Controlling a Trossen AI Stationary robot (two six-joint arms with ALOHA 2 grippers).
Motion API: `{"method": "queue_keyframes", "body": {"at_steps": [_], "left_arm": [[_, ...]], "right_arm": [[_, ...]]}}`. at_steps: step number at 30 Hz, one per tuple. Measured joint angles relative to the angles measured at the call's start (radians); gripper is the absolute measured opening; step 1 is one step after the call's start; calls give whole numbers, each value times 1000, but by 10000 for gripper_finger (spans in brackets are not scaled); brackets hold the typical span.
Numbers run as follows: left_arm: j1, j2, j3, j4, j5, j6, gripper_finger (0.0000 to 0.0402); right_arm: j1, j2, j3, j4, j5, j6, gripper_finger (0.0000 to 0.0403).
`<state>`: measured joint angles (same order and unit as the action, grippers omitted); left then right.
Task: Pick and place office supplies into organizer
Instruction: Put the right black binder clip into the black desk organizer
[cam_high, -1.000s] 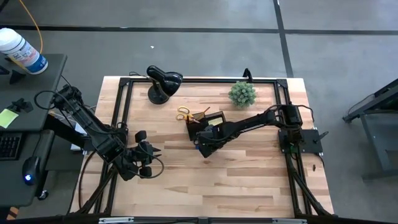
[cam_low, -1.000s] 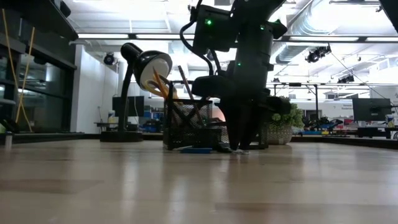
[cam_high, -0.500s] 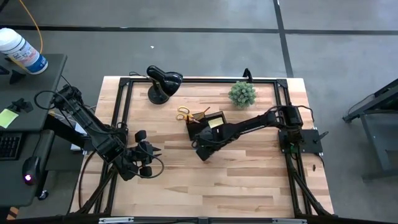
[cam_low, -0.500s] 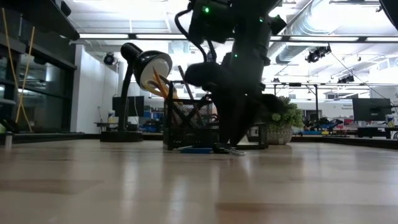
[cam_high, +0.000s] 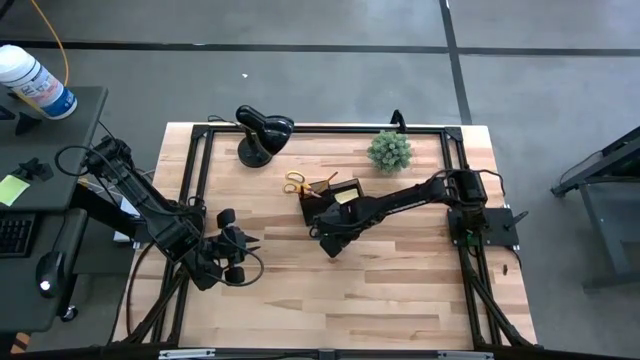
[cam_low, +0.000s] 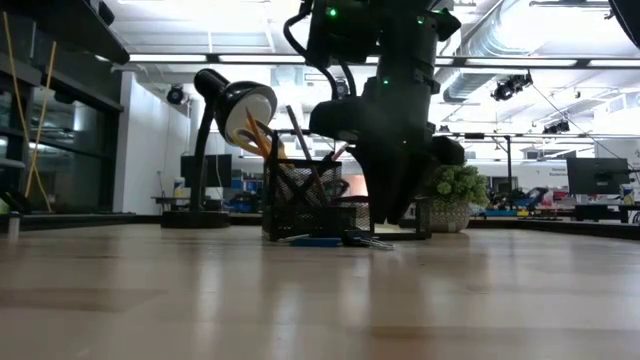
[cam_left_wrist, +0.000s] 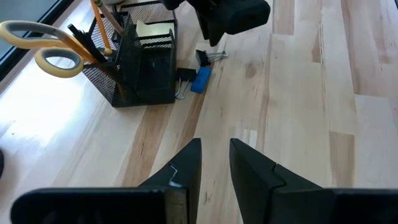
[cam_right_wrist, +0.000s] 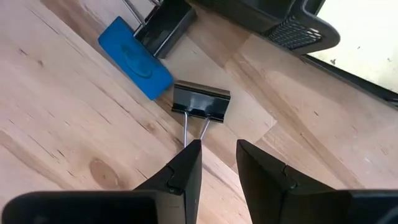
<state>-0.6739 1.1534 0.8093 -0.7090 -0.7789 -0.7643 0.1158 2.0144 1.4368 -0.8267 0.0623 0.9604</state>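
Observation:
The black mesh organizer (cam_high: 335, 195) stands mid-table, holding yellow-handled scissors (cam_left_wrist: 43, 50), orange pencils and a yellow sticky-note pad (cam_left_wrist: 152, 28). On the table at its near side lie a blue block (cam_right_wrist: 135, 57) and two black binder clips, one (cam_right_wrist: 201, 99) with wire handles pointing at my right gripper, the other (cam_right_wrist: 165, 28) against the organizer. My right gripper (cam_right_wrist: 219, 149) hovers upright just above the first clip's handles, open by a narrow gap. My left gripper (cam_left_wrist: 215, 146) waits near the table's left edge, open by a narrow gap, touching nothing.
A black desk lamp (cam_high: 262, 130) stands at the far left of the table and a small green plant (cam_high: 389, 151) at the far right of the organizer. Bare wood (cam_high: 380, 290) stretches across the near half of the table.
My right gripper, upright with its tips on the table by the clip a second ago, is still upright and now sits a little higher. The clips and the blue block have stayed in place.

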Motion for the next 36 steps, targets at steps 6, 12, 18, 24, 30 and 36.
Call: {"method": "queue_keyframes", "body": {"at_steps": [6,12,18,24,30,36], "left_arm": [[0,0,0,-1,-4,0,72],[0,0,0,-5,-4,0,72],[0,0,0,-5,-4,0,72],[0,0,0,-8,-4,0,72],[0,0,0,-16,-4,0,72],[0,0,0,-23,-4,0,72]], "right_arm": [[-7,8,0,9,-6,-1,98],[-7,36,0,26,-10,-5,98],[-11,51,0,44,-21,-4,98],[-11,73,3,65,-42,1,98],[-11,76,3,62,-44,1,71],[-11,77,2,64,-49,-25,10]]}}
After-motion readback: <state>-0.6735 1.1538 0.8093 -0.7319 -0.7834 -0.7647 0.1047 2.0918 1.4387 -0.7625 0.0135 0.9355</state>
